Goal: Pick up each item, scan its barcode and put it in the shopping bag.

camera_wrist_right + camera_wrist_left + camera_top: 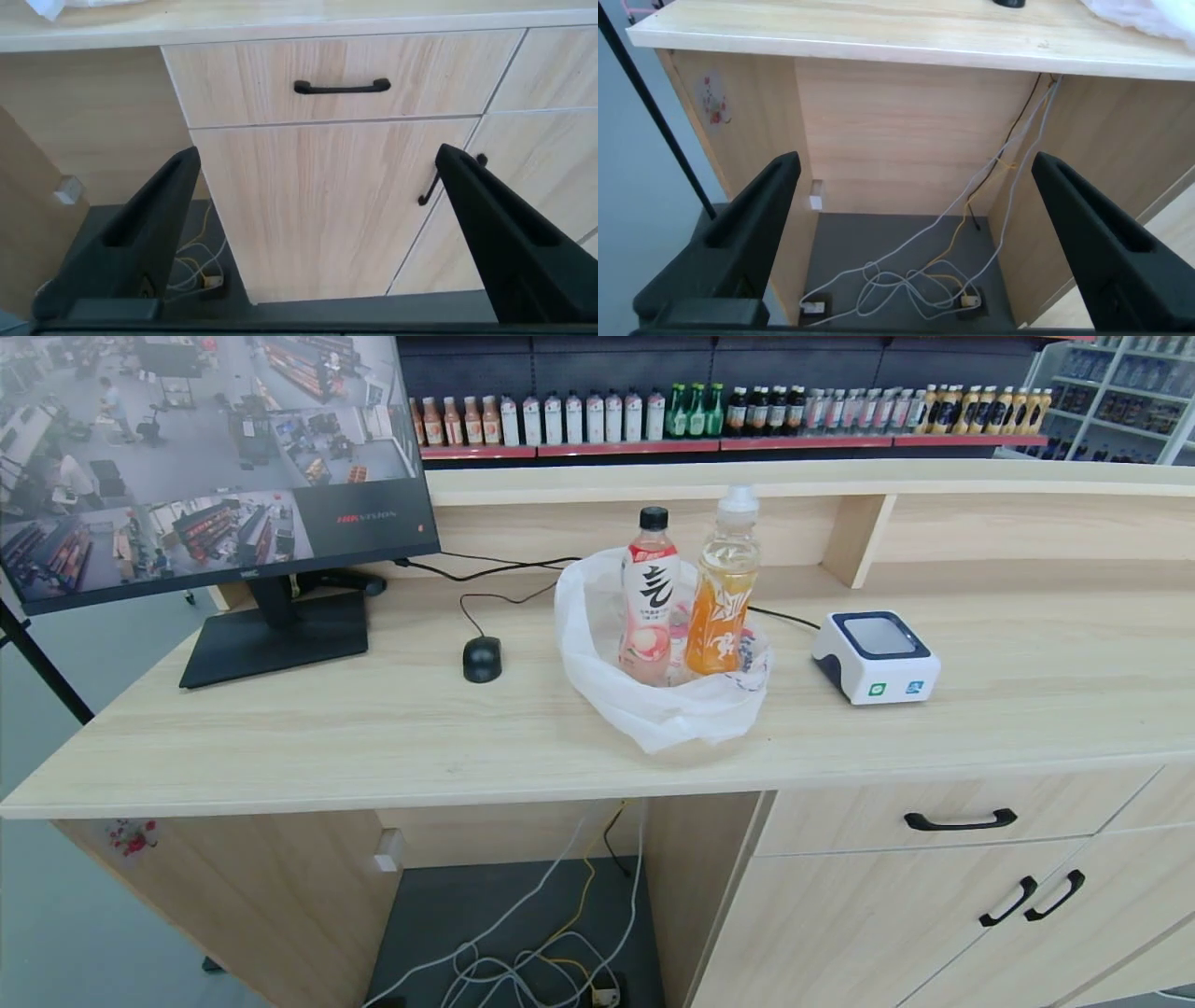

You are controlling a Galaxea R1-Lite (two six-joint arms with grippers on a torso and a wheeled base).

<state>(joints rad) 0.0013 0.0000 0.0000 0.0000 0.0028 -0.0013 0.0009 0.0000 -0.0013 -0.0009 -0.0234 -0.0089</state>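
Note:
A white plastic shopping bag [597, 663] sits in the middle of the wooden counter [280, 737]. Inside it stand a pink bottle with a black cap [650, 602] and an orange drink bottle with a white cap [724, 588]. To the right of the bag lies the white barcode scanner [875, 656]. My left gripper [915, 233] hangs open below the counter's front edge, facing the open knee space with cables. My right gripper [318, 233] is open too, low in front of the drawer with a black handle [342, 87]. Nothing is between either pair of fingers.
A monitor [210, 448] on a black stand is at the counter's back left, with a black mouse [482, 659] beside the bag. A raised wooden ledge [803, 481] runs along the back. Cabinet doors with black handles [1032, 896] are below right; loose cables [532, 961] lie on the floor.

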